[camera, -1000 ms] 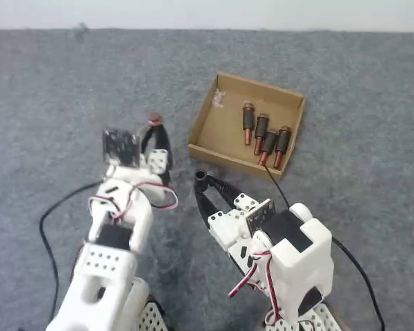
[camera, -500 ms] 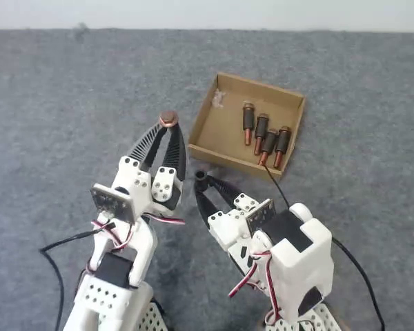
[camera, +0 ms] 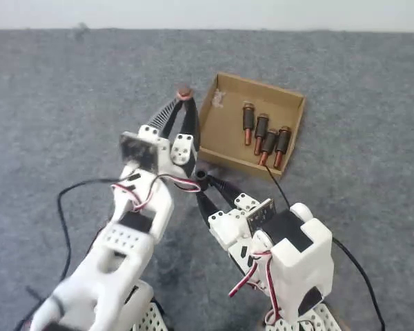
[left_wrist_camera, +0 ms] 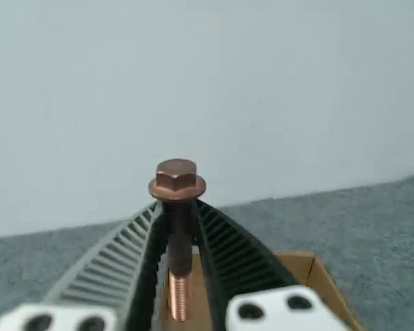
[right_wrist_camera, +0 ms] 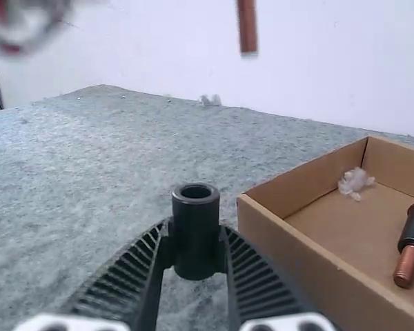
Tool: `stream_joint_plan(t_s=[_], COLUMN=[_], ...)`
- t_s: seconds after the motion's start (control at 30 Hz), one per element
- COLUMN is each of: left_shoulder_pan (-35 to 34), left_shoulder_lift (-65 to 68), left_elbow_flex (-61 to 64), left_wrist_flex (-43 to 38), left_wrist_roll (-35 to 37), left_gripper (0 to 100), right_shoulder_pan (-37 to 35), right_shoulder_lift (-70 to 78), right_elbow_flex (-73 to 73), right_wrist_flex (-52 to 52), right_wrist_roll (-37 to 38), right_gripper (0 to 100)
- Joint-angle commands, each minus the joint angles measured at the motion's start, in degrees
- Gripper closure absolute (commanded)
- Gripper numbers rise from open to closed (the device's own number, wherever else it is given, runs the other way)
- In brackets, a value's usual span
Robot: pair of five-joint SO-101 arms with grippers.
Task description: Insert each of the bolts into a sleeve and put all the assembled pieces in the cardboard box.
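Copper-coloured and head-up, the bolt (left_wrist_camera: 177, 185) sits pinched between the fingers of the left gripper (camera: 183, 105). The jaws are narrowed to the width of its shank, so the threaded end hangs free below them, and that bare end is what has to enter a bore. In the high view it is held over the grey carpet (camera: 69, 103), just beside the left wall of the cardboard box (camera: 221, 157). The right gripper (right_wrist_camera: 195, 243) is clamped on the black sleeve (right_wrist_camera: 195, 207), with its jaws pressed against the lower part of the barrel. The sleeve stands upright and its open mouth faces up, seemingly so the bolt can drop in from above. The sleeve is held close to the outside of the box's front wall, near the bolt but apart from it. In the right wrist view the threaded end hangs higher than the mouth and off to one side, so the 2 parts are not yet lined up. I judge the next move needs the shank brought over the bore and kept vertical. Inside the box 4 assembled pieces (camera: 261, 127) lie side by side toward the right, with a scrap of white fluff (right_wrist_camera: 352, 183) in one corner. This pair looks like the last to be joined.
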Motion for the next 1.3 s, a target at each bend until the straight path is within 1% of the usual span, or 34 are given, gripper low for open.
stream_joint_plan(t_s=[0.0, 0.13, 0.2, 0.3, 0.37, 0.4, 0.47, 0.53, 0.6, 0.67, 0.8, 0.93, 1.03, 1.27], left_shoulder_pan=[0.6, 0.1, 0.1, 0.5, 0.6, 0.6, 0.5, 0.5, 0.6, 0.6, 1.9, 5.3, 6.2, 6.1], left_shoulder_lift=[6.9, 6.4, 4.2, -0.6, -4.4, -6.4, -10.5, -14.5, -17.8, -20.1, -19.9, -19.1, -19.2, -19.2], left_elbow_flex=[-2.3, 2.5, 4.3, 6.9, 7.1, 6.7, 4.9, 2.6, 1.5, 1.5, 1.6, 1.5, 1.3, 1.5], left_wrist_flex=[-6.6, -9.2, -9.1, -7.6, -1.9, 1.8, 11.2, 20.6, 26.6, 29.2, 30.8, 34.5, 36.6, 36.6], left_wrist_roll=[2.1, 11.2, 12.7, 12.7, 13.8, 15.7, 19.6, 21.5, 21.5, 21.5, 21.1, 16.7, 14.0, 13.8], left_gripper=[99, 99, 99, 99, 99, 99, 99, 99, 99, 99, 99, 99, 99, 99], right_shoulder_pan=[0.9, 0.9, 0.9, 0.9, 0.9, 0.9, 0.9, 0.8, 0.7, 0.6, 0.6, 0.6, 0.6, 0.6], right_shoulder_lift=[-1.8, -1.8, -1.8, -1.7, -1.6, -1.1, 1.3, 4.2, 6.0, 6.3, 6.3, 6.3, 6.3, 6.3], right_elbow_flex=[1.1, 1.1, 1.1, 1.0, 0.9, 0.6, -0.9, -2.5, -3.3, -3.4, -3.4, -3.4, -3.4, -4.0], right_wrist_flex=[-0.2, -0.2, -0.2, -0.2, -0.2, -0.2, -0.2, -0.7, -1.3, -1.6, -1.6, -1.6, -1.6, -1.6], right_wrist_roll=[0.0, 0.0, 0.0, 0.0, 0.0, 0.0, 0.0, 0.1, 0.4, 2.4, 3.0, 3.0, 3.0, 3.1], right_gripper=[99.2, 99.2, 99.2, 99.2, 99.2, 99.2, 99.2, 99.2, 99.2, 99.2, 99.2, 99.2, 99.2, 99.2])
